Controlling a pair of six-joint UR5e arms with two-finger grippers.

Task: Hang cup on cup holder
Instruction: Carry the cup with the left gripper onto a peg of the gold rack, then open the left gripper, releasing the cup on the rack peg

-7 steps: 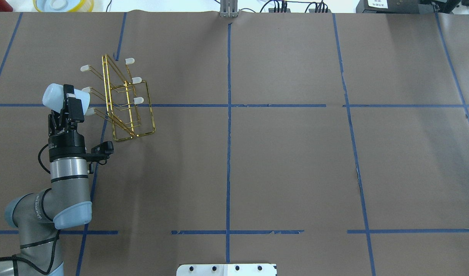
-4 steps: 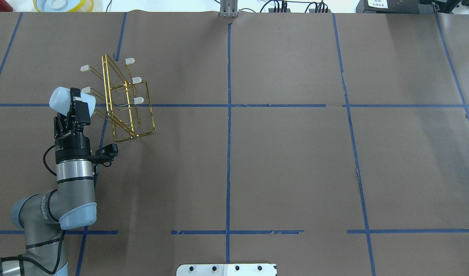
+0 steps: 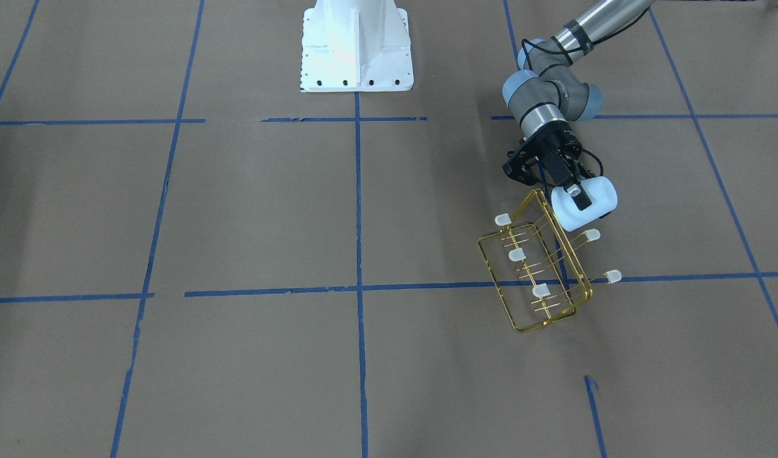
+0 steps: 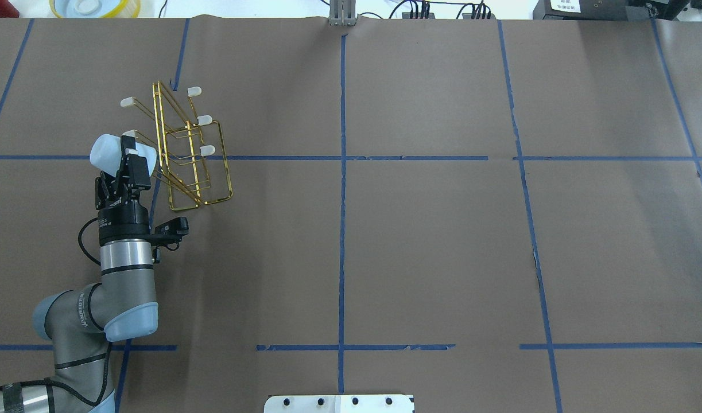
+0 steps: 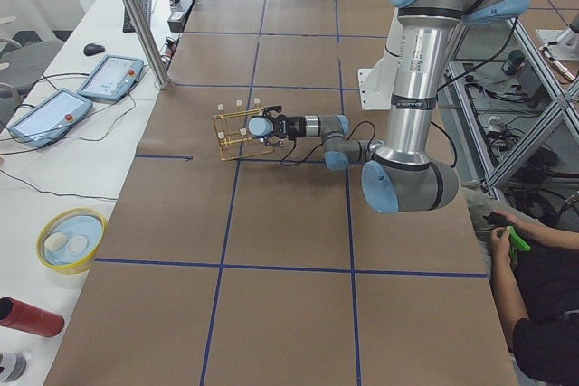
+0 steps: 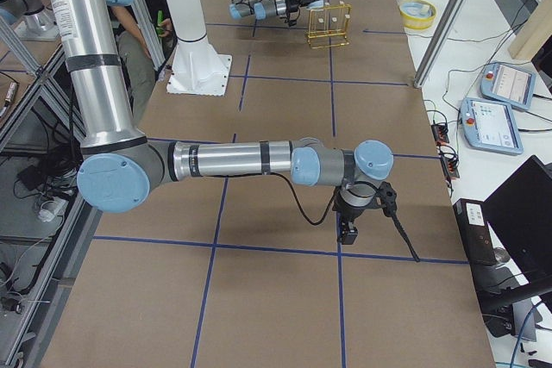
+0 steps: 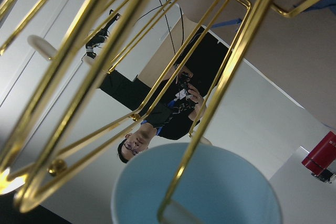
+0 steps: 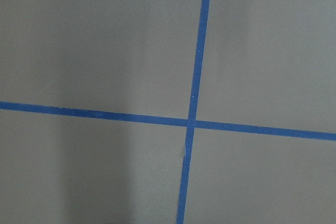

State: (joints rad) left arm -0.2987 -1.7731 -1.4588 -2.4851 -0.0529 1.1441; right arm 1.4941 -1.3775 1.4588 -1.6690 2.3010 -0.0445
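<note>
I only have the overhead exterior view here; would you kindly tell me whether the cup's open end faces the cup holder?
Observer: Yes; in the left wrist view the cup points its open mouth at the cup holder, with gold wires crossing just before its rim.
Operator: Thank you. Is it lifted off the table?
Observer: Yes; the exterior left view shows the left hand holding it clear of the table, beside the cup holder's upper wires.
Operator: Where is the other arm?
Observer: The exterior right view shows the right arm stretched low over the table, right hand pointing down; open or shut, I cannot tell.
</note>
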